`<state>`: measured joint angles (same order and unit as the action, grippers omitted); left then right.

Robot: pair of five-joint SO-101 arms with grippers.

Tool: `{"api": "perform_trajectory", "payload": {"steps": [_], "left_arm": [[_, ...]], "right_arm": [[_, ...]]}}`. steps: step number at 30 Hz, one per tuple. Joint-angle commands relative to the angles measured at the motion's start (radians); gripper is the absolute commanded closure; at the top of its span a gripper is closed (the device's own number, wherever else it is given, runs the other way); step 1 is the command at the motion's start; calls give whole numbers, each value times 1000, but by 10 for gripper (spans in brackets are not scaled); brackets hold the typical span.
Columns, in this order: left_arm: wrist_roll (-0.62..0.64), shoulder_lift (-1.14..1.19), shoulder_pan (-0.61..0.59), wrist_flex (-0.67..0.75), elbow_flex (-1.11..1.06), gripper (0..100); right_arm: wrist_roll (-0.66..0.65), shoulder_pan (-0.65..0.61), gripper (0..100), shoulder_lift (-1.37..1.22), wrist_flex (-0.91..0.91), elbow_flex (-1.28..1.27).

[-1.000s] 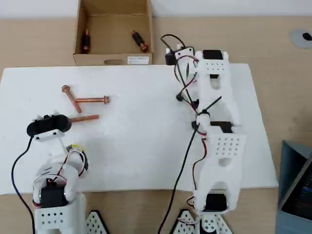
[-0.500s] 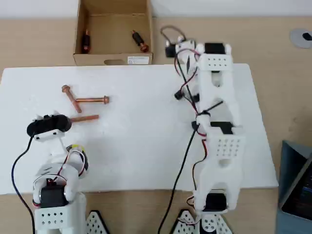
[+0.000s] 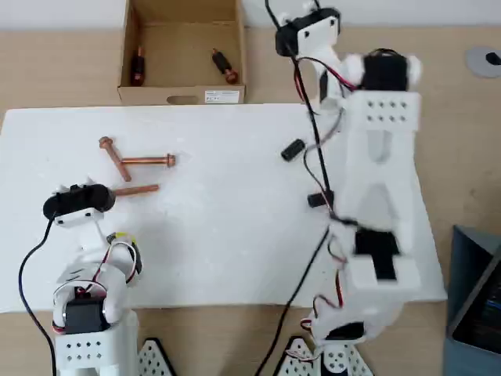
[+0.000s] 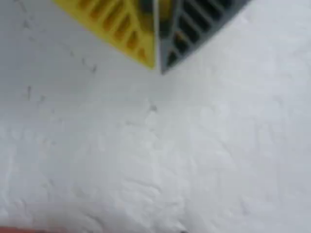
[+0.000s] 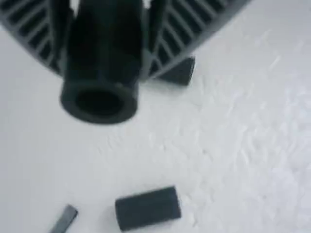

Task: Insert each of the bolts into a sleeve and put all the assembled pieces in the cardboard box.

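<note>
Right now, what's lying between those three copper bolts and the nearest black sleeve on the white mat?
Nothing. In the high view the white mat is bare from the bolts across to that sleeve.

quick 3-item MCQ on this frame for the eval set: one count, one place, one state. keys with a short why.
1. How many assembled pieces are in the cardboard box? A) one B) two C) four
2. Where do the loose bolts lie? A) on the white mat B) in the box C) on bare wood
3. What is the right gripper holding? A) nothing B) a bolt C) a black sleeve

1 B: one lies near each side wall.
2 A: all three lie on the mat.
3 C: the sleeve sits clamped between its jaws.
</note>
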<state>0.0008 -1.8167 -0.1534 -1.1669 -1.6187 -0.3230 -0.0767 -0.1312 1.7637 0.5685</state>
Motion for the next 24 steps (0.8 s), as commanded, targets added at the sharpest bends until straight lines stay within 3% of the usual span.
{"api": "perform_trajectory", "payload": {"steps": [1,5,10,24], "left_arm": [[0,-5,-3,5,6,995],[2,-5,-6,5,6,995],[0,-5,-9,32,9,994],[-55,31,-2,9,206,996]], "right_arm": [[11,10,988,239,25,-176],[21,12,988,430,23,-414],[141,44,988,636,15,-641],[302,312,988,1009,-180,-1055]]}}
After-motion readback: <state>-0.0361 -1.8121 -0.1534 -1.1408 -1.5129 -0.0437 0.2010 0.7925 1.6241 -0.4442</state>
